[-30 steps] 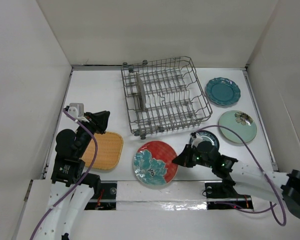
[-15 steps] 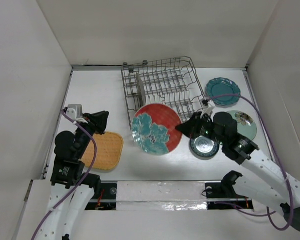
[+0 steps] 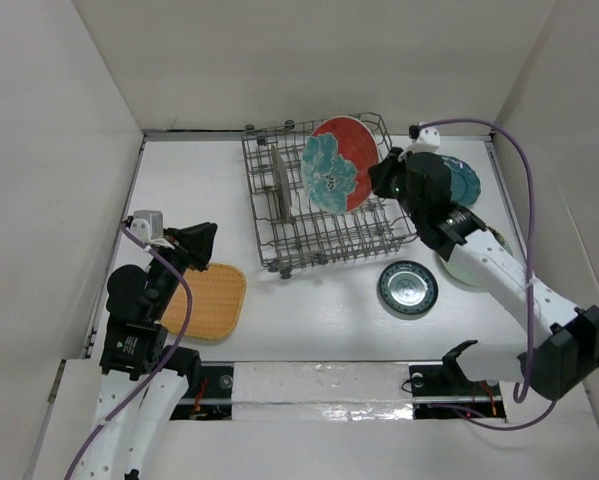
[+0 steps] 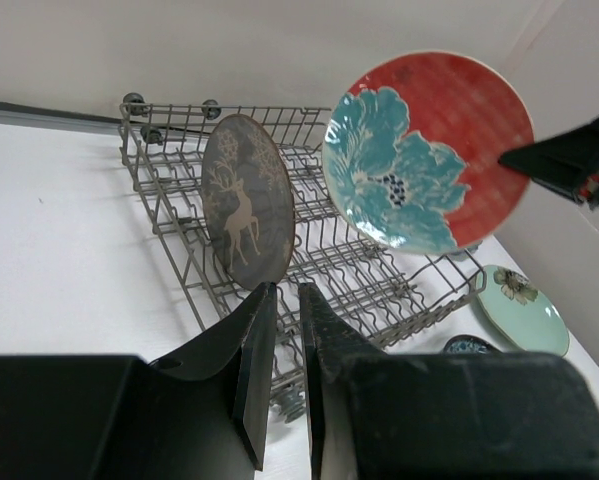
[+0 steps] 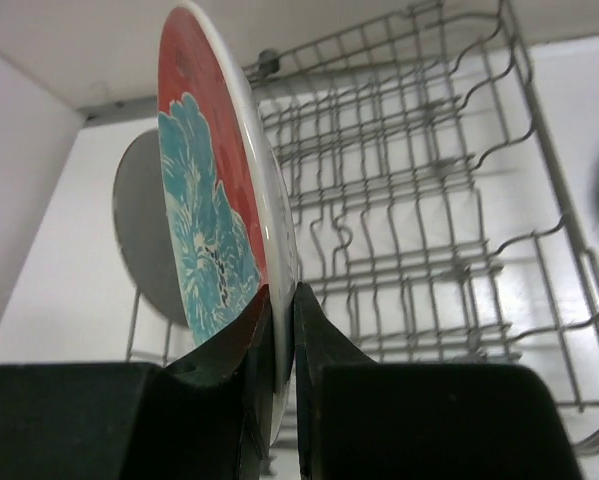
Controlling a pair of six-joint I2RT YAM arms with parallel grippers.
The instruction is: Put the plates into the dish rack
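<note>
My right gripper (image 3: pixel 382 180) is shut on the rim of the red-and-teal floral plate (image 3: pixel 337 166) and holds it upright above the grey wire dish rack (image 3: pixel 404 222). The right wrist view shows the fingers pinching the plate (image 5: pixel 214 200) edge. A grey-brown plate (image 3: pixel 277 187) stands on edge in the rack's left side. My left gripper (image 3: pixel 201 240) is slightly open and empty above the orange textured plate (image 3: pixel 209 300). The small dark teal-rimmed plate (image 3: pixel 408 288) lies in front of the rack.
The dark teal scalloped plate (image 3: pixel 466 182) lies right of the rack, partly hidden by my right arm. The pale mint plate (image 4: pixel 524 305) lies on the table's right side. White walls close in the table on three sides.
My right gripper has lifted the floral plate from the front of the table and carried it up and back over the rack, turning it upright. The left arm has not moved.
</note>
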